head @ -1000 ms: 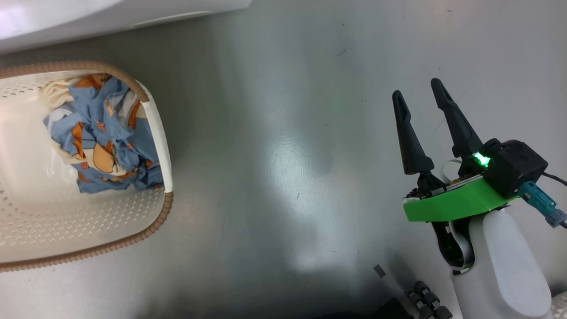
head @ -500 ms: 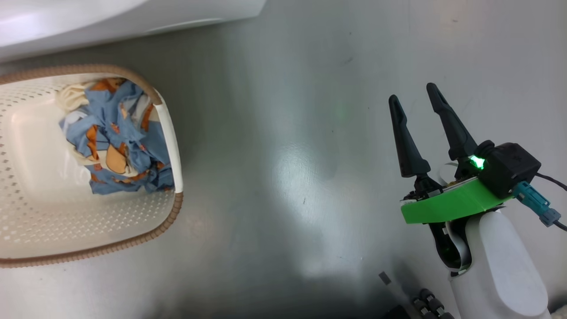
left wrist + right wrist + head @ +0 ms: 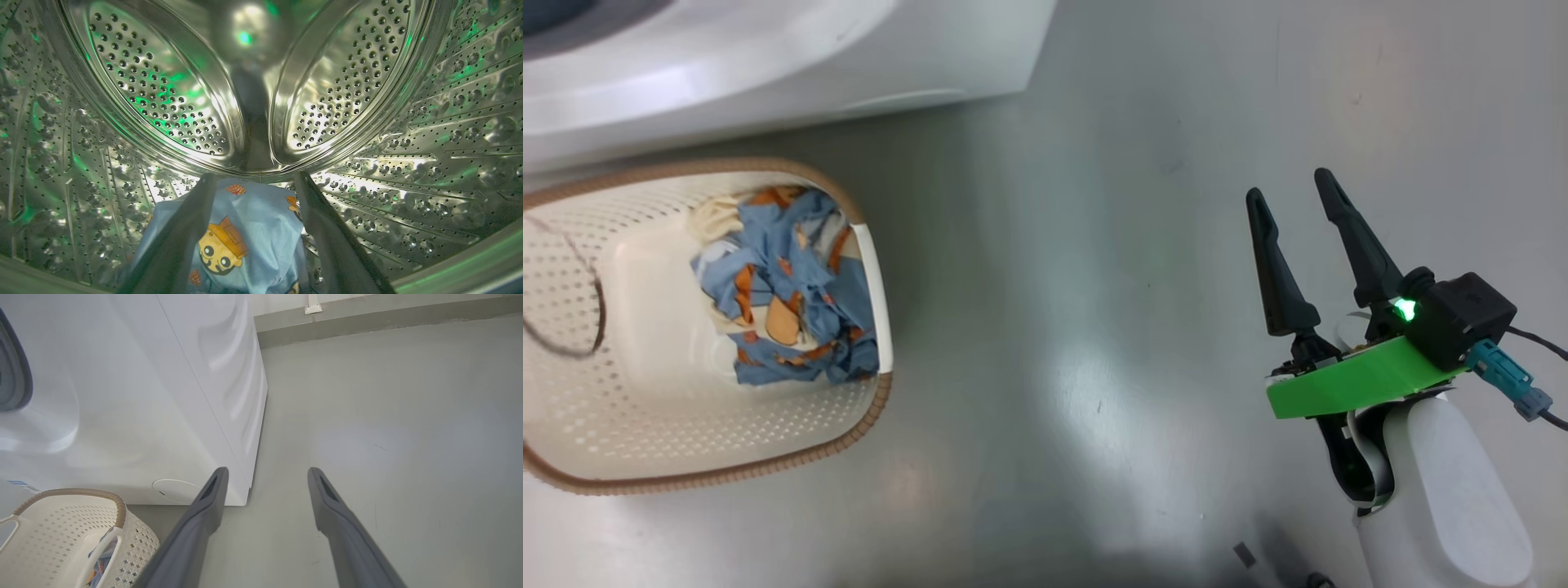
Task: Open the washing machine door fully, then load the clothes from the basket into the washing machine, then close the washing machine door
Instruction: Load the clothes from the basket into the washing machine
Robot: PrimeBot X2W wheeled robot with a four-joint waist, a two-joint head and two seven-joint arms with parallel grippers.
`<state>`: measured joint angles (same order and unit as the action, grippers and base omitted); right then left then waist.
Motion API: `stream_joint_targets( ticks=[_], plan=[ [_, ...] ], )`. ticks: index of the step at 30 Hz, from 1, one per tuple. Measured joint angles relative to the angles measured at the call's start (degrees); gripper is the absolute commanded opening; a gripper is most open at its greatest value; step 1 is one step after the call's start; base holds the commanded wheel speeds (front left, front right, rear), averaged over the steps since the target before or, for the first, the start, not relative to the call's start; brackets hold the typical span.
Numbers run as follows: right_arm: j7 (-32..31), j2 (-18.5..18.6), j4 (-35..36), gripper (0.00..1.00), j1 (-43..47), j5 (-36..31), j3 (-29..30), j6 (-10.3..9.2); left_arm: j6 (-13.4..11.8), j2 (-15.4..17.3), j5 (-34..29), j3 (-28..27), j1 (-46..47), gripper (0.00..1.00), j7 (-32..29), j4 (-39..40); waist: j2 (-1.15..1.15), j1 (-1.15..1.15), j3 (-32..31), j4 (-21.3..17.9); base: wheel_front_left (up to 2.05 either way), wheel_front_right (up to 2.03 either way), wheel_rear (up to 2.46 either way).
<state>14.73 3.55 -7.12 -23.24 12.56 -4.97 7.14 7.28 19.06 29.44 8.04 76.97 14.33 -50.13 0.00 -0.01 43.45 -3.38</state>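
Inside the perforated steel drum [image 3: 163, 102] of the washing machine [image 3: 768, 57], my left gripper [image 3: 253, 177] stands open. A blue garment with orange bears [image 3: 245, 228] lies loose on the drum floor between its spread fingers. More of the clothes [image 3: 784, 318] lie bunched at the right end of the cream basket [image 3: 645, 425], which stands on the floor before the machine. My right gripper [image 3: 1288, 186] hovers open and empty over bare floor, well right of the basket. Its wrist view shows the machine's white front [image 3: 143, 396] and the basket [image 3: 61, 522]. The washing machine door is out of view.
The grey glossy floor [image 3: 1094, 286] stretches between the basket and my right arm. A round cap [image 3: 175, 486] sits low on the machine's front. The machine's right corner [image 3: 249, 486] shows between the right gripper's fingers [image 3: 204, 514]. A wall base [image 3: 367, 318] runs behind.
The head camera has moved: basket and machine sit lower and further right in the picture, and more of the machine shows. The right gripper stays open in the same pose.
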Motion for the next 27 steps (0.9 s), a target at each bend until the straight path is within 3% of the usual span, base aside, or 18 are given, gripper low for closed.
stream_joint_targets(
  ticks=[11, 27],
  plan=[
    [0.0, 0.05, -1.97, 1.0, 2.33, -0.04, 0.03, 0.0, -1.25, -2.77, -2.0, -1.03, -10.41, 1.0, 0.21, 9.28, 0.0, 0.0, -6.13, 1.46, 0.0, 0.0, 0.0],
    [0.0, 0.13, -3.97, 1.0, 5.66, -0.35, -0.09, 0.0, -2.01, -7.19, -5.67, -6.57, -33.76, 1.0, 0.21, 27.16, 0.0, 0.0, -15.29, 2.62, 0.0, 0.0, 0.0]
  ],
)
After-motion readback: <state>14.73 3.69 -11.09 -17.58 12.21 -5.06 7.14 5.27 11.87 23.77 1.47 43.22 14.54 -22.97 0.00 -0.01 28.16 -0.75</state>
